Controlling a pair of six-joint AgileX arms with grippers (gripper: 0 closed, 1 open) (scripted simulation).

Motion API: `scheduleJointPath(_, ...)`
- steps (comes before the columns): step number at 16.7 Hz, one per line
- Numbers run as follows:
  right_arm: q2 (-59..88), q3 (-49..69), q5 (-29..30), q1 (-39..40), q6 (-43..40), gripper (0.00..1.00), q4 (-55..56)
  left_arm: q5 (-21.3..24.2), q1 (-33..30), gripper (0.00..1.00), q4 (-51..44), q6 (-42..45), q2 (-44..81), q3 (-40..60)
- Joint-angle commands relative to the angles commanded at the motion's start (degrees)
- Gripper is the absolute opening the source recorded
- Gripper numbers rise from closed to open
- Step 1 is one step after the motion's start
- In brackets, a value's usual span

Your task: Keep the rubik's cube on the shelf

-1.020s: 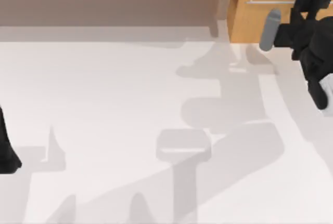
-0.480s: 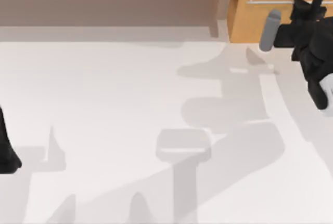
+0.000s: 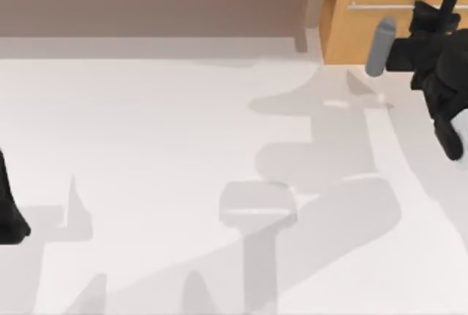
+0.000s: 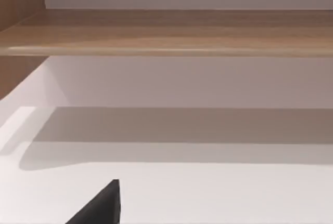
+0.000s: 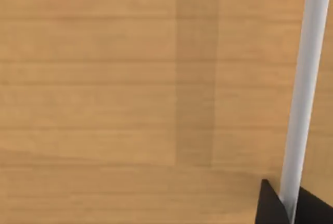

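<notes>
The rubik's cube is out of view. The shelf (image 3: 153,8) runs along the back of the table, a light brown board over a grey-brown recess, with its upright post (image 3: 316,1) at the right end; the left wrist view shows its board (image 4: 166,31) from the front. My right gripper (image 3: 439,8) is at the back right, shut on the silver bar handle (image 3: 380,6) of the orange-wood drawer (image 3: 351,33). In the right wrist view the handle (image 5: 304,89) runs between my dark fingertips (image 5: 268,206). My left arm (image 3: 9,213) is parked at the table's left edge.
The white table (image 3: 183,147) spreads in front of the shelf and drawer, crossed by grey shadows of the arms. A grey cylindrical part of my right arm (image 3: 379,46) hangs in front of the drawer.
The drawer front and its handle have slid a little toward the table's front, along with my right gripper. A seam now shows above the handle. The left arm has not moved.
</notes>
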Motion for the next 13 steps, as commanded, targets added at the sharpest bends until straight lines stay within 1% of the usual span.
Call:
scheduleJointPath(6, -5.42, -13.22, 1.51, 1.58, 0.02, 0.00, 7.16, 0.00, 0.00, 1.00, 0.00, 0.00, 0.00, 0.00)
scheduleJointPath(13, -6.04, -14.83, 1.79, 1.84, 0.00, 0.00, 8.31, 0.00, 0.00, 1.00, 0.00, 0.00, 0.00, 0.00)
